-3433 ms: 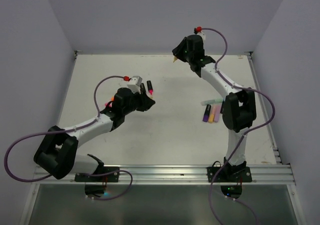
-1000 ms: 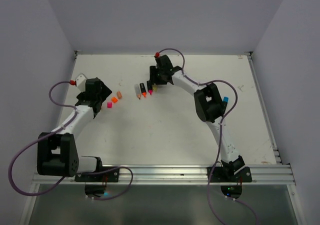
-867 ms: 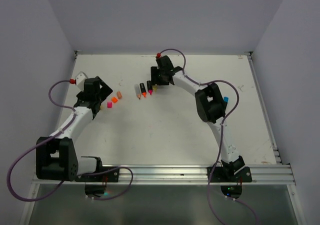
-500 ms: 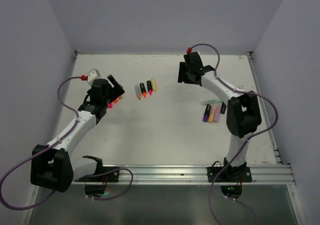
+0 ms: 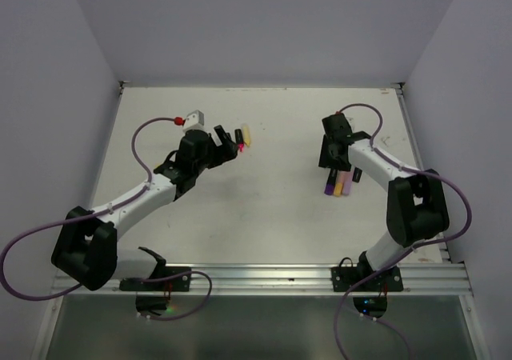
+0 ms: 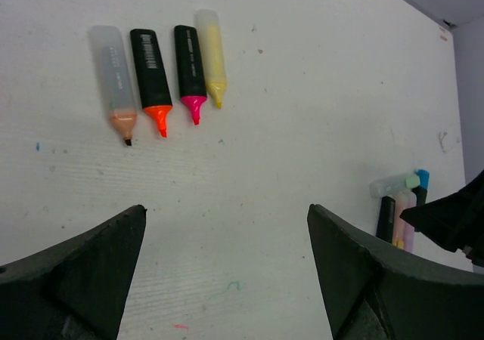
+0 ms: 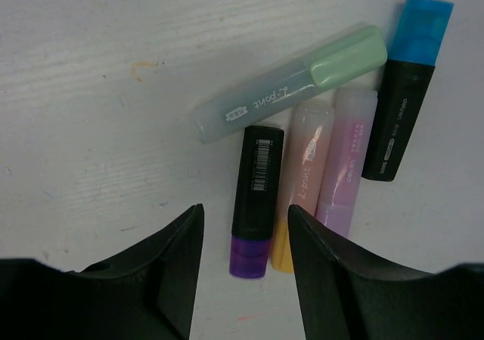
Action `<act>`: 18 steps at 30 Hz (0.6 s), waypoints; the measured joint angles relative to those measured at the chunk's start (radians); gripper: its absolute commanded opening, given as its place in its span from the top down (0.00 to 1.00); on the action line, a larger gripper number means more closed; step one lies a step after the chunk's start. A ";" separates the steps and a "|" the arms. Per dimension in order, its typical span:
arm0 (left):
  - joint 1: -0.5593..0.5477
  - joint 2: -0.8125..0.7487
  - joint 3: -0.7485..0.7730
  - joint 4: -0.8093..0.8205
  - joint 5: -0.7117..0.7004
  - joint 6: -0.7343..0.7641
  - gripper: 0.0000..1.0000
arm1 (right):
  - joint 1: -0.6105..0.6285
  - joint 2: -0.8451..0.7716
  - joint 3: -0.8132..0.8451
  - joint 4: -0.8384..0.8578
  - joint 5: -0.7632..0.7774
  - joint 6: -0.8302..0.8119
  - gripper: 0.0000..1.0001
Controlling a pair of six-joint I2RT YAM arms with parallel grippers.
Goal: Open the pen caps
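Capped highlighters lie in a cluster (image 5: 342,184) under my right gripper (image 5: 336,166). In the right wrist view a black pen wears a purple cap (image 7: 251,258), a peach pen a yellow cap (image 7: 282,258), another black pen a blue cap (image 7: 424,27), and there are a green pen (image 7: 287,83) and a pink pen (image 7: 346,155). My right gripper (image 7: 245,208) hovers open, its jaws either side of the purple-capped pen. Four uncapped highlighters (image 6: 155,72) lie in a row ahead of my left gripper (image 6: 225,208), which is wide open and holds nothing.
The left arm (image 5: 136,200) stretches across the left half of the table. Purple walls close in the table (image 5: 264,216) on three sides. In the left wrist view the capped cluster (image 6: 401,204) and the dark right gripper (image 6: 454,219) show at far right.
The left gripper swung right from the table's left side to the uncapped pens. The right gripper left those pens, moved right and nearer, over the capped cluster, and its jaws narrowed a little.
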State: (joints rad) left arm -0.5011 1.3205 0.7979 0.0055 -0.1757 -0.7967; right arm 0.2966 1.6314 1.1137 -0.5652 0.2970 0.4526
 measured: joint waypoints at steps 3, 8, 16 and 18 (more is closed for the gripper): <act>-0.005 0.003 0.000 0.039 0.038 -0.001 0.11 | -0.006 0.000 -0.027 0.000 -0.001 0.010 0.50; -0.006 0.004 0.000 0.057 0.067 0.000 0.11 | -0.005 0.000 -0.066 0.012 -0.002 0.024 0.53; -0.006 0.002 -0.011 0.059 0.076 0.004 0.11 | -0.005 0.012 -0.097 0.047 -0.005 0.031 0.59; -0.006 -0.002 -0.011 0.060 0.076 0.004 0.11 | -0.005 0.023 -0.098 0.064 -0.009 0.031 0.59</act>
State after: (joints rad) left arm -0.5072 1.3190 0.7864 0.0650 -0.0998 -0.7925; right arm 0.2920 1.6547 1.0153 -0.5007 0.2882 0.4831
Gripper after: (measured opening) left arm 0.892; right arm 0.417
